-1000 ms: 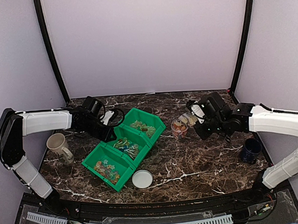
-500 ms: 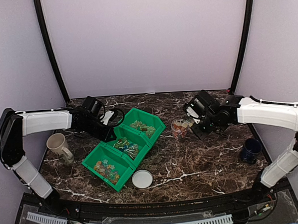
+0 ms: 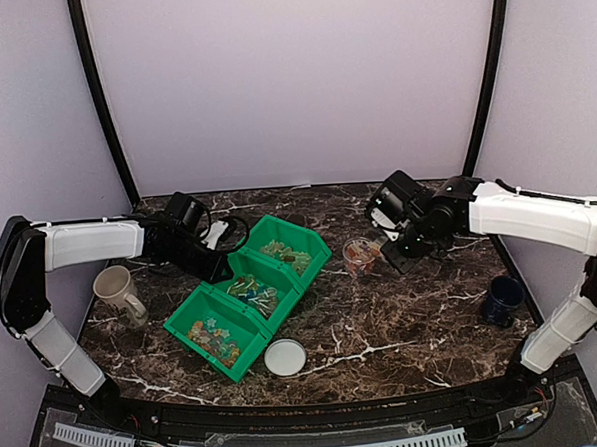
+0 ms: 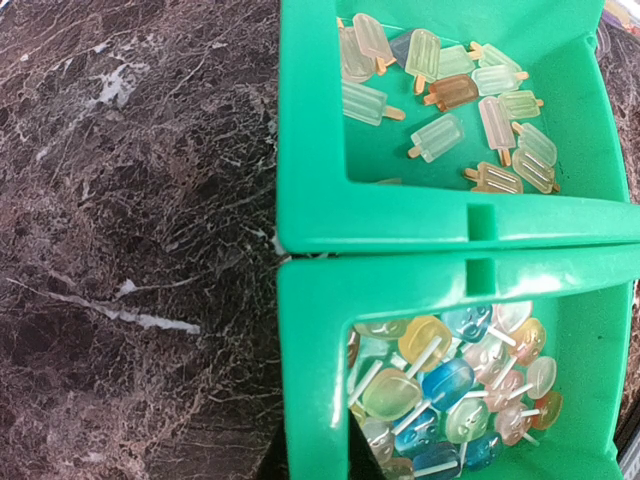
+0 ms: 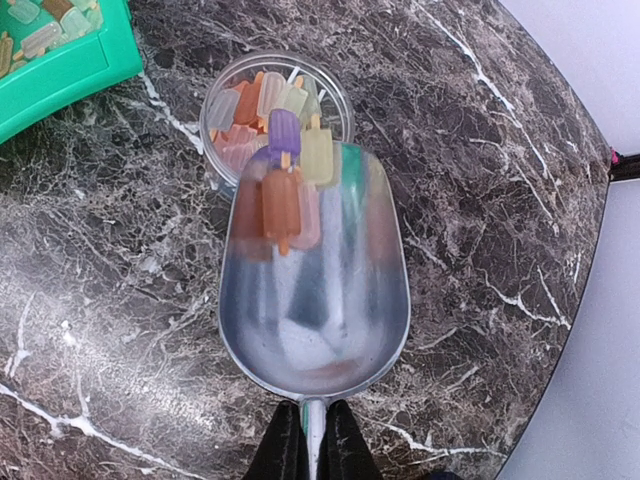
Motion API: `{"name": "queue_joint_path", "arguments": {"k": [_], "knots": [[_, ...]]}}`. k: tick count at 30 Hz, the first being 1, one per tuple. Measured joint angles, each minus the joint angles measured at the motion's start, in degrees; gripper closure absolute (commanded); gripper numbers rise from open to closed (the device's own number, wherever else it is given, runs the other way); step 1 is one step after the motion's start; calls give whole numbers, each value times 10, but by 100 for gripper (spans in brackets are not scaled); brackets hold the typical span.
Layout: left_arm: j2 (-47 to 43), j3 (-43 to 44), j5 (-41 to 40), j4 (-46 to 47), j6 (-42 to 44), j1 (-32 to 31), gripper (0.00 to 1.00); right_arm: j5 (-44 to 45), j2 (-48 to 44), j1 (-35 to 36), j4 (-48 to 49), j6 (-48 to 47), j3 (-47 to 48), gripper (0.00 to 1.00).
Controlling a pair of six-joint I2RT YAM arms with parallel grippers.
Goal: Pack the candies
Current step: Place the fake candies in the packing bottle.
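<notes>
The candies are small popsicle, lollipop and star-shaped sweets in the three compartments of the green bin (image 3: 188, 307). The left wrist view shows popsicle candies (image 4: 450, 100) and lollipop candies (image 4: 450, 385). My left gripper (image 3: 223, 262) is shut on the bin's left wall (image 4: 310, 150), one finger (image 4: 262, 462) outside and one inside. My right gripper (image 5: 314, 440) is shut on the handle of a metal scoop (image 5: 315, 300). The scoop's mouth is over a clear cup (image 5: 218, 150), also in the top view (image 3: 358, 253). A few candies (image 5: 283, 200) lie at the scoop's lip, with more candies in the cup (image 5: 245, 125).
A beige mug (image 3: 117, 290) stands left of the bin. A dark blue mug (image 3: 503, 298) stands at the right. A white round lid (image 3: 285, 357) lies in front of the bin. The bin's corner (image 5: 60, 60) is close to the cup.
My right gripper has turned in place, keeping the scoop's mouth over the cup. The left arm and the bin have not moved.
</notes>
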Motion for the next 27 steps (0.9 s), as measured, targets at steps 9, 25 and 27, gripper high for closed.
{"name": "queue_joint_path", "arguments": {"k": [9,25,27], "knots": [[0,0,-1,0,0,0,100,0,6,0,-38,-3,17,100],[0,0,-3,0,0,0,100,28,14,0,-56,-11,43,100],[0,0,-3,0,0,0,100,32,20,0,-56,-11,43,100]]}}
